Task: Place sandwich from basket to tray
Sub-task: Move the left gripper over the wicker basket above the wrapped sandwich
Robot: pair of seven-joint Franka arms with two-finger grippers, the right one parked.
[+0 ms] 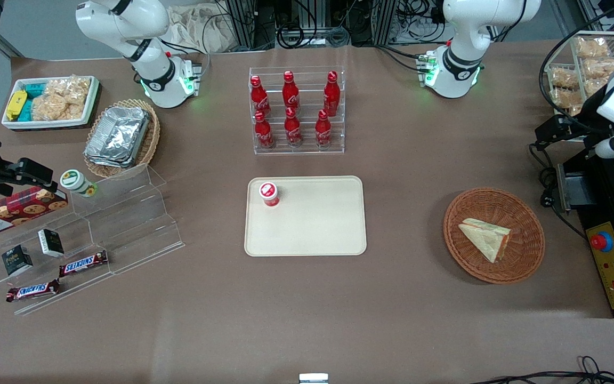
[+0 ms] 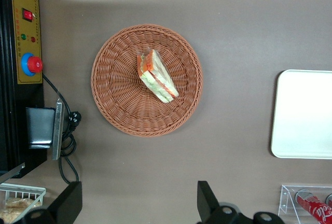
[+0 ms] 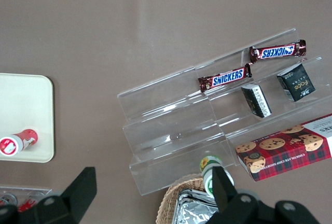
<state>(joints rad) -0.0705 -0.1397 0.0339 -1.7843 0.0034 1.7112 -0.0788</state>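
My gripper (image 2: pixel 137 203) hovering high above table, off basket rim, fingers spread wide, holding nothing, touching nothing. Reads as pre-approach pose, wide to straddle wedge. Sandwich (image 2: pixel 157 76) lying on side at centre of round wicker basket (image 2: pixel 111 105), orange-red cut face up toward rim, untouched. Beige tray (image 1: pixel 312 234) mid-table, well apart from basket; red-capped small bottle (image 1: pixel 269 193) in its corner nearest cola rack (image 1: pixel 296 109), rest of tray bare for drop.

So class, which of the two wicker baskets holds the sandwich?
The round reddish-brown basket toward the working arm's end holds the sandwich; the lighter oval basket holds foil containers. The end effector hangs open above.
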